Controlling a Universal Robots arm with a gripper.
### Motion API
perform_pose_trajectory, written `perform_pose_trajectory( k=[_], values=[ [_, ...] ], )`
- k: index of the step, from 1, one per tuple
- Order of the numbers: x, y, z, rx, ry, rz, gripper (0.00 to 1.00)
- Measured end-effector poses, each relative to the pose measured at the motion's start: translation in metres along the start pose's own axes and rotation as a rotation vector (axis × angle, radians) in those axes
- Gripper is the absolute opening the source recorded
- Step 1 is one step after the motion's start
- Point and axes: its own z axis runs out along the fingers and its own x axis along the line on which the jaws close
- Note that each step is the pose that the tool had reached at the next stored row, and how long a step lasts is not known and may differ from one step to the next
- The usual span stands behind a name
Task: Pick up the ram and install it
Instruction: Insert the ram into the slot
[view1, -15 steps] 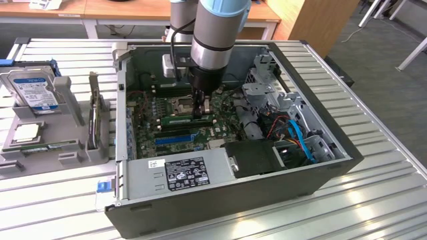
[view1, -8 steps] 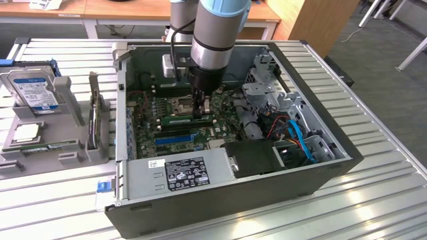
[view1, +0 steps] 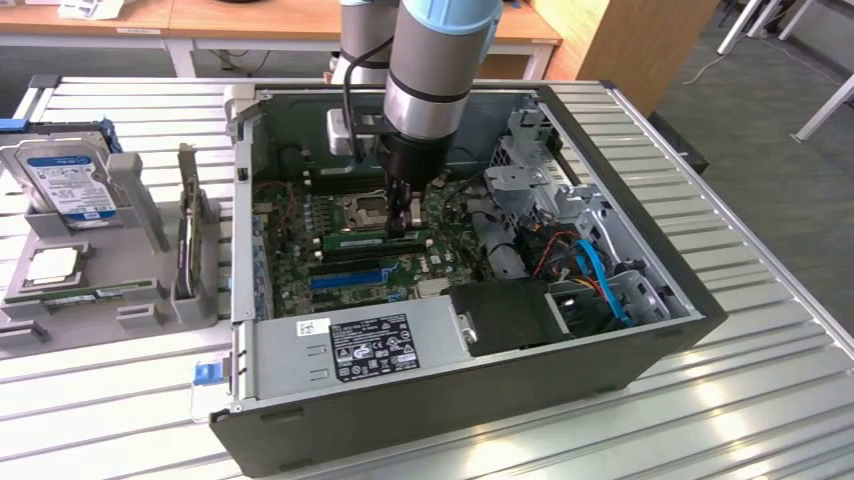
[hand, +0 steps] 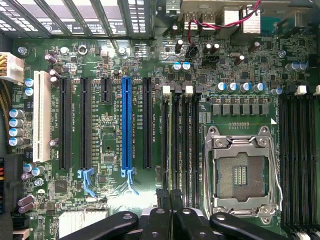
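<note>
In the exterior view the arm reaches down into the open computer case (view1: 467, 400), and the gripper (view1: 404, 222) hangs over the motherboard just past the empty CPU socket (view1: 360, 208), which sits at about ten o'clock from the fingertips. The ram (view1: 367, 241) is a thin green stick standing on edge along a memory slot. Its long axis runs roughly nine to three o'clock across the picture, and most of its length reaches out toward eight o'clock from the tips, which meet it near its three o'clock end. The blue expansion slot (view1: 350, 280) lies parallel to it, further toward six o'clock. In the wrist view the gripper (hand: 168, 197) has its two black fingers drawn almost together. The ram (hand: 170, 145) shows edge-on as a narrow line running straight away from them, in the bank of memory slots (hand: 186, 145) between the CPU socket (hand: 240, 172) and the blue expansion slot (hand: 127, 125). The stick's top edge passes between the fingertips, so I judge the fingers to be clamped on it, with the grip square across its long axis. Whether it is fully seated I cannot tell.
</note>
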Motion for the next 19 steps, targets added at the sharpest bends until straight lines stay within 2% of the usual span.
perform_pose_trajectory(
  k=[19],
  values=[
    [-0.0002,0.0000,0.0017,0.0000,0.0000,0.000,0.12]
  ],
)
